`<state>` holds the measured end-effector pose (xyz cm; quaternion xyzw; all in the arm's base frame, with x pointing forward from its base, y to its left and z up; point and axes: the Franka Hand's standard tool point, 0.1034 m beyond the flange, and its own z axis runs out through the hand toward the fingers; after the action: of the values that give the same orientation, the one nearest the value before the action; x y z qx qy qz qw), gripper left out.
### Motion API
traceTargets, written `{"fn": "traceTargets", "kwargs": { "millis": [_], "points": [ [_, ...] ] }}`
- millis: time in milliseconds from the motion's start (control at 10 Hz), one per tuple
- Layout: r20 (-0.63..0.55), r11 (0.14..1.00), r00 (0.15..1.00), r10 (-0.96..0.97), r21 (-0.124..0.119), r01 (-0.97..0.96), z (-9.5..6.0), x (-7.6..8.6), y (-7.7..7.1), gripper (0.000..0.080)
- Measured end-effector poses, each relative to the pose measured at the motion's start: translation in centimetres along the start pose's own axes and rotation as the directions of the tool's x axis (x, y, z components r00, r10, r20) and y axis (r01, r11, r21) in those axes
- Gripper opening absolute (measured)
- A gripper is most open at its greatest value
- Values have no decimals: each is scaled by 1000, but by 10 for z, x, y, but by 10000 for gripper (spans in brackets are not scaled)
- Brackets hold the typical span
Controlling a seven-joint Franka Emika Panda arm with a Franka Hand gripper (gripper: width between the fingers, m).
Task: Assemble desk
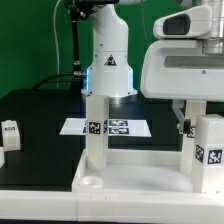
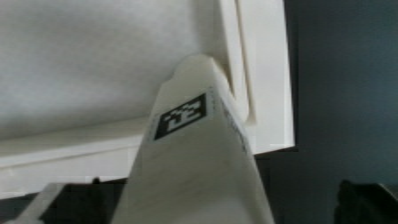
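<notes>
The tabletop [image 1: 130, 178] runs off the exterior view's lower edge. The gripper body hides the top of the leg [image 1: 208, 150] beside it, and one of its fingers can be made out. In the wrist view, the dark fingers [image 2: 54, 205] are cropped and blurred; their spacing is indeterminate.
</notes>
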<state>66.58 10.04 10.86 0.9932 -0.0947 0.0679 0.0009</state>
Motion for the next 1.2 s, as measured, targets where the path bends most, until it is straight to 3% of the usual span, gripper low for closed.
{"fn": "traceTargets", "kwargs": {
  "millis": [600,800,900,1000,1200],
  "points": [
    [0,958,958,-286,-14,286,-1,1,3,648],
    [0,960,960,-279,-15,279,-1,1,3,366],
    [0,962,962,-274,-14,274,-1,1,3,366],
    [0,968,968,-252,-14,251,-1,2,4,290],
    [-1,984,984,-179,-14,179,-1,2,4,290]
  ]
}}
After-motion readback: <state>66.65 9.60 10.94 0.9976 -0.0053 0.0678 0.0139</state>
